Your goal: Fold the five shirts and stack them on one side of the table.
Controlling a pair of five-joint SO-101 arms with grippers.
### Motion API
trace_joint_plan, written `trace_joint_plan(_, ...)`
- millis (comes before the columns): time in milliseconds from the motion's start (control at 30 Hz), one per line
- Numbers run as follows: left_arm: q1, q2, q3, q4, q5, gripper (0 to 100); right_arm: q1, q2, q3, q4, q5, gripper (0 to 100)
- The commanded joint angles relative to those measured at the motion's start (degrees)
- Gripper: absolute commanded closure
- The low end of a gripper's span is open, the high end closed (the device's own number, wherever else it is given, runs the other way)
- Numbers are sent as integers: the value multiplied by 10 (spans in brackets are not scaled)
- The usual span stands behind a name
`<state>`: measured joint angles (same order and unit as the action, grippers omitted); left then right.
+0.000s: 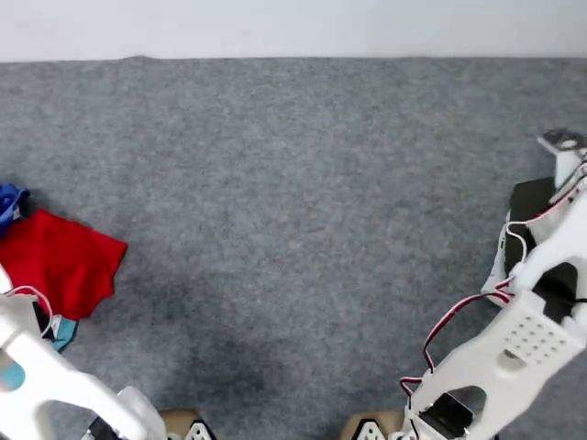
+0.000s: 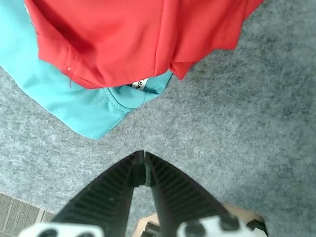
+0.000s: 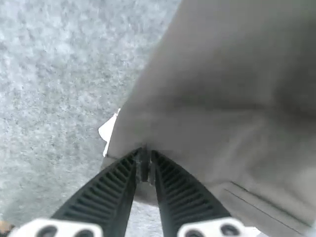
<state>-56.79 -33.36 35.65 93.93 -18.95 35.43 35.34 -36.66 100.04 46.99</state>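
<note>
Left wrist view: red shirt [image 2: 138,34] lies crumpled on a teal shirt [image 2: 74,103], both on the grey mat [image 2: 247,123] at the table's left edge. Blue cloth [image 1: 9,203] lies just beyond the red shirt. Left gripper [image 2: 144,163] hangs on their near side, fingers pressed together, holding nothing. At the right side, right gripper [image 3: 144,160] is pinched closed on the edge of a black shirt [image 3: 222,98], with a white tag [image 3: 108,131] beside it.
</note>
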Motion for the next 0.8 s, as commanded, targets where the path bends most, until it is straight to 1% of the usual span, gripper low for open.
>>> trace_joint_plan(0, 4, -15, -2, -4, -3, 993, -9, 32, -3, 12, -20, 988)
trace_joint_plan(167, 4, -15, -1, -4, -3, 993, -24, 54, -2, 28, -19, 988)
trace_joint_plan(300, 4, -15, -1, -4, -3, 993, -14, -7, -4, 27, -18, 988)
trace_joint_plan(367, 4, -15, -1, -4, -3, 993, 0, -51, -4, 14, -1, 988)
trace_joint_plan(467, 4, -15, -1, -4, -3, 993, 37, -91, -4, -43, 38, 988)
trace_joint_plan(567, 4, -15, -1, -4, -3, 993, 83, -88, -4, -127, 52, 988)
trace_joint_plan(667, 4, -15, -1, -4, -3, 993, 124, -51, -1, -189, 68, 988)
trace_joint_plan(767, 4, -15, -1, -4, -3, 993, 162, 5, -1, -214, 104, 988)
